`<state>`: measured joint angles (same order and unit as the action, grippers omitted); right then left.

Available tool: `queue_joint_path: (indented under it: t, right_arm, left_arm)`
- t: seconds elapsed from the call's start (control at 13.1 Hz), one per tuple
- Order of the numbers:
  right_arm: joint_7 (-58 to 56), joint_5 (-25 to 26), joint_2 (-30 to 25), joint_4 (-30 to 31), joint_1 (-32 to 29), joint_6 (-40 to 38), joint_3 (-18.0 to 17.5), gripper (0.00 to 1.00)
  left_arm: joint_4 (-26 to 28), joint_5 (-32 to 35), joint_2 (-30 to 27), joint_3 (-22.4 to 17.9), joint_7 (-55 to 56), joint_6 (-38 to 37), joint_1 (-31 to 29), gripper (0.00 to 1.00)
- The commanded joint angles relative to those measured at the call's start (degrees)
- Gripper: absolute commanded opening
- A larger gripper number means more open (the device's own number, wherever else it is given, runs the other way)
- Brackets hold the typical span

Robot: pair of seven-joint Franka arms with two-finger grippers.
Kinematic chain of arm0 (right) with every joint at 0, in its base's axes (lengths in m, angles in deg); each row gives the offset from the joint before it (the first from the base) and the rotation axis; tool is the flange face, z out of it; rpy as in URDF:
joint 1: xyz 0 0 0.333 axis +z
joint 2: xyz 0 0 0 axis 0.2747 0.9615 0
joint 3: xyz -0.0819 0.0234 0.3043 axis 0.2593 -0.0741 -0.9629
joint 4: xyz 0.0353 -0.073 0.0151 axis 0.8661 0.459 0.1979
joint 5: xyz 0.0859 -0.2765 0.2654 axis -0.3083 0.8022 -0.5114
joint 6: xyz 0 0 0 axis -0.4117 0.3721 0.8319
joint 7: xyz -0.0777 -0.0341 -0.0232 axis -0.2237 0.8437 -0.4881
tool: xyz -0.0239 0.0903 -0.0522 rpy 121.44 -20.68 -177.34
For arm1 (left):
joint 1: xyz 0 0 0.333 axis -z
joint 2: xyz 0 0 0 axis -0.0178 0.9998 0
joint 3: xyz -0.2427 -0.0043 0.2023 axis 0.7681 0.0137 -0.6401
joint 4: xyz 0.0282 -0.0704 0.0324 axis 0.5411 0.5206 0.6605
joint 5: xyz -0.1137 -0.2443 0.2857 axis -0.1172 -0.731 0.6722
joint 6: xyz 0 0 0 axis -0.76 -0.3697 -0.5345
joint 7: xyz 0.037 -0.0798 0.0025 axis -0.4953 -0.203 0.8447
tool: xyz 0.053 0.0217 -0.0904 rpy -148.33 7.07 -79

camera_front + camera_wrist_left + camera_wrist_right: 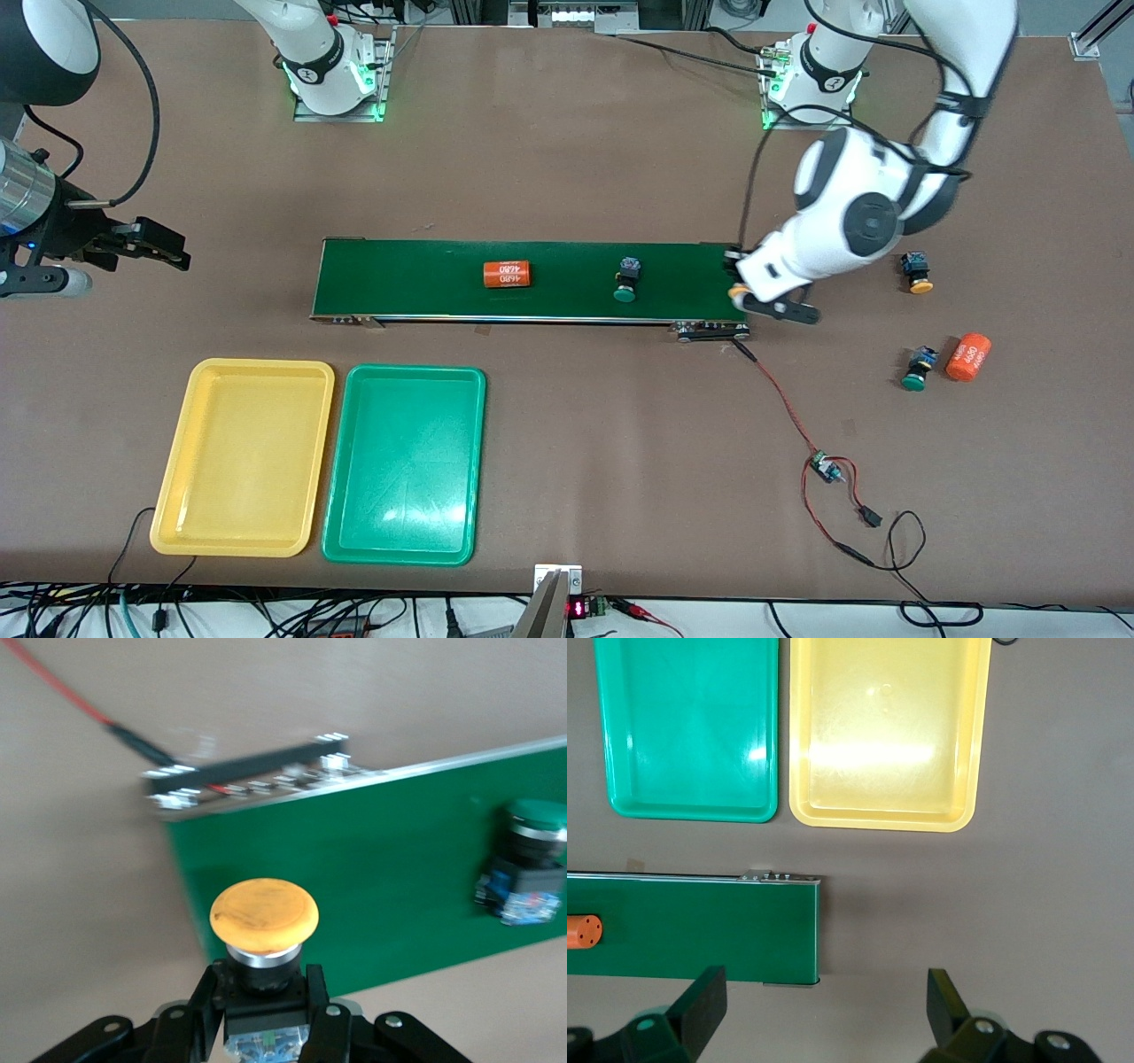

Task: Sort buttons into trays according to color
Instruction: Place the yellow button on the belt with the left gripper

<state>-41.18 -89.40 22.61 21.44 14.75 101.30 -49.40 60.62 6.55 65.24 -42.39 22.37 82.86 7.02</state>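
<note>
Left gripper [266, 1019] pinches 1 yellow-capped button [264, 920], cap pointing out past the fingertips, over the conveyor belt [532, 282] end directly below. Right gripper [824, 1010] waits, spread wide.

On the brown desk [567, 133] lay a dark green conveyor belt [416, 279], an orange cylinder [506, 274] with white print, a green-capped button [627, 280] with a black-and-blue body, a yellow tray [242, 456] and a green tray [405, 465], while the black left gripper [266, 1014] held a yellow-orange-capped button [264, 926].
</note>
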Motion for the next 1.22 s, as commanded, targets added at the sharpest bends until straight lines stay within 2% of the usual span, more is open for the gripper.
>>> queue_joint_path:
  t: [0.0, 0.38, 0.61, 0.69, 0.76, 0.92, 1.15]
  right_arm:
    - [-0.1, -0.8, -0.4, -0.5, 0.0, -1.4, 0.0, 1.00]
    - [-0.1, 0.1, -0.3, -0.1, -0.1, -1.4, 0.0, 1.00]
    - [-0.2, 0.3, 0.2, 0.6, 0.2, -1.5, 0.0, 1.00]
    - [-0.2, 0.3, 0.4, 0.7, 1.1, -1.6, -0.1, 1.00]
    - [-0.2, 0.3, 0.4, 0.7, 1.8, -2.6, -0.1, 1.00]
    - [-0.1, 0.3, 0.4, 0.7, 2.5, -5.3, -0.1, 1.00]
    - [0.1, -0.1, 0.0, 0.8, 2.4, -8.2, 0.0, 1.00]
  left_arm:
    - [-1.3, -1.2, 2.4, 0.2, 0.3, 0.2, 3.1, 0.00]
    - [-1.9, -1.2, 6.3, 0.1, 0.3, 4.2, 3.6, 0.00]
    - [-2.8, -1.3, 8.1, -0.4, 0.3, 5.0, 3.6, 0.14]
    - [-3.1, -1.2, 8.2, -0.5, -0.2, 5.0, 3.6, 0.36]
    - [-4.3, -0.5, 8.0, -0.6, -1.0, 4.9, 3.6, 0.99]
    - [-6.7, -0.5, 6.1, -1.2, -2.0, 4.3, 2.8, 1.00]
    - [-6.5, -0.4, 3.1, -3.9, -2.2, 2.3, 0.9, 1.00]
